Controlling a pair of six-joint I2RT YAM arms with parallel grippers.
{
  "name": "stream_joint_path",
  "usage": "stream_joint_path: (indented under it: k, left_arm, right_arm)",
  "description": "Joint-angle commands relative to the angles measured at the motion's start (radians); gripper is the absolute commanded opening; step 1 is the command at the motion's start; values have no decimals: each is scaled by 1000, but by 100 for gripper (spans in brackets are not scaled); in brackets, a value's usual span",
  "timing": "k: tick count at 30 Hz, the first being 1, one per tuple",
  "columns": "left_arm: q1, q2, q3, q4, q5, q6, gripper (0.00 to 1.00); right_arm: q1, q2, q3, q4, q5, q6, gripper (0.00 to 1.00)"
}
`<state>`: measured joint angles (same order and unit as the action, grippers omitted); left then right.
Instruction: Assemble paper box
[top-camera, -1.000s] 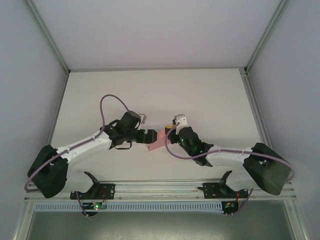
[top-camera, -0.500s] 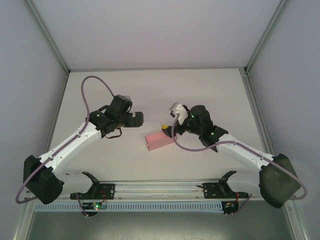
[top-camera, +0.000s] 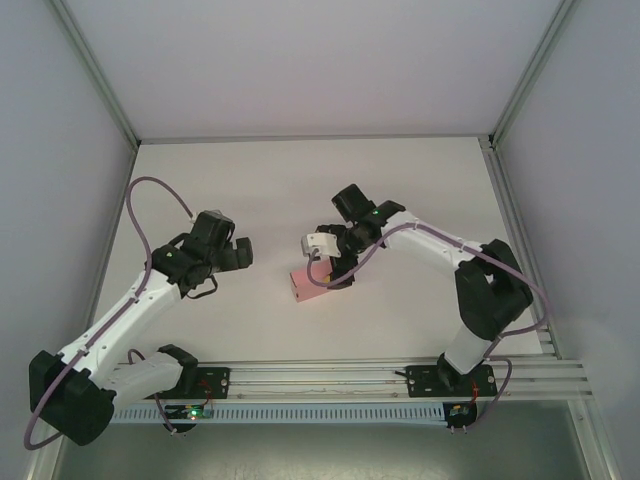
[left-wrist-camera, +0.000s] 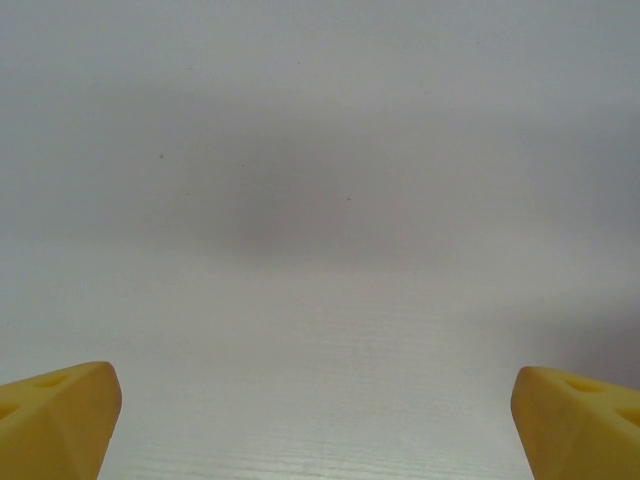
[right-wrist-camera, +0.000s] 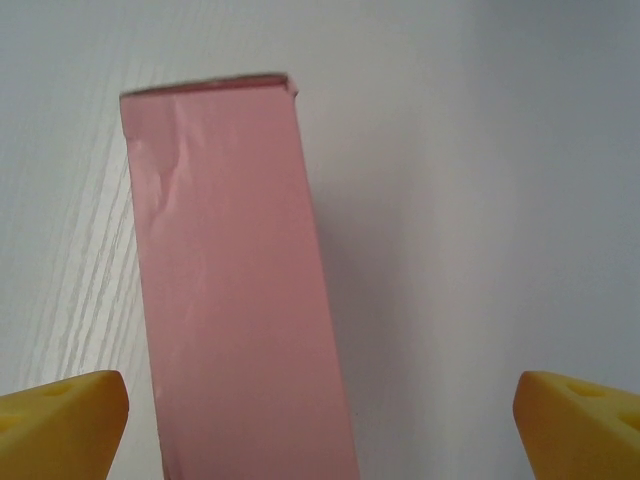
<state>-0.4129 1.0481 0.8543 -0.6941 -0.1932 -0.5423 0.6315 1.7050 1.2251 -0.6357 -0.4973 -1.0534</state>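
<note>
The paper box (top-camera: 305, 284) is a small closed pale pink rectangular box lying flat on the white table (top-camera: 420, 200), near the middle. In the right wrist view the paper box (right-wrist-camera: 235, 290) runs lengthwise from the near edge toward the far side, left of centre between the yellow fingertips (right-wrist-camera: 65, 420). My right gripper (top-camera: 332, 270) hovers over the box's right end, open, its jaws wide apart and not touching it (right-wrist-camera: 320, 430). My left gripper (top-camera: 238, 252) is open, well left of the box, with bare table between its jaws (left-wrist-camera: 320, 420).
Metal frame posts (top-camera: 118, 215) border the table on the left and right, with grey walls behind. A rail (top-camera: 320, 378) with the arm bases runs along the near edge. The right arm (top-camera: 480, 290) arcs over the table's right half.
Both grippers have let go of the box, which now lies on the table. The left gripper has drawn back to the left. The right gripper has swung round above the box.
</note>
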Motion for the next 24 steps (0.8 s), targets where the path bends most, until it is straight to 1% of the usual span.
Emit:
stream_joint_path:
  k: [1, 3, 5, 6, 9, 11, 13, 14, 15, 17, 19, 21, 24]
  left_arm:
    - [19, -15, -15, -21, -29, -13, 100]
    - [22, -12, -15, -22, -30, -8, 100]
    - [23, -7, -15, -27, -36, -10, 100]
    - [25, -9, -14, -28, -38, -4, 100]
    - [27, -15, -17, -32, -53, 2, 100]
    - [28, -25, -18, -35, -64, 1, 100]
    - [28, -37, -20, -31, -74, -1, 100]
    - [28, -45, -24, -29, -80, -5, 100]
    - [28, -54, -28, -25, -92, -8, 100]
    - [30, -70, -38, -19, -134, -21, 100]
    - [30, -83, -44, -16, -174, -29, 100]
    - [30, -92, -49, -19, -228, -41, 100]
    - [34, -97, -57, -17, -288, -60, 100]
  right_arm:
    - [18, 49, 59, -84, 2, -56, 98]
    - [29, 77, 78, -94, 16, -47, 93]
    - [41, 92, 78, -96, 48, -21, 85]
    - [50, 95, 75, -91, 82, -1, 80]
    - [73, 83, 57, -67, 204, 62, 54]
    - [84, 51, 34, -22, 288, 96, 51]
    - [94, 8, -3, 70, 394, 138, 42]
    - [98, -19, -29, 133, 458, 153, 40]
    - [102, -42, -56, 189, 512, 157, 40]
    - [114, -90, -134, 376, 655, 178, 38]
    - [120, -119, -215, 554, 760, 165, 38]
    - [121, -125, -270, 653, 802, 147, 38]
    - [142, -100, -322, 756, 866, 154, 38]
